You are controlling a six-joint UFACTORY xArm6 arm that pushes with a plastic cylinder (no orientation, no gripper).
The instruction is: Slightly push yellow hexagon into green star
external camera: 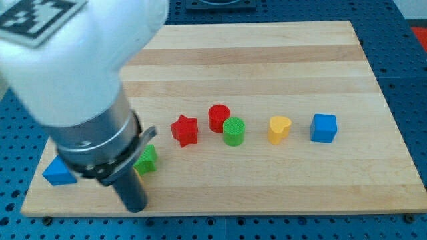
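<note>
Pale planked wooden board [267,60] is carrying seven visible blocks, my tip [135,205] resting, gripping nothing, just beside the green star [146,159], hiding any yellow hexagon.

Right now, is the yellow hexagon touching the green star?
Cannot tell. In the camera view the arm covers the yellow hexagon, bar perhaps a yellow sliver under the green star, so no contact or gap shows. My tip sits just below.

Star [185,130] left of 2 touching cylinders [227,125] — heart [279,129] right.
</note>
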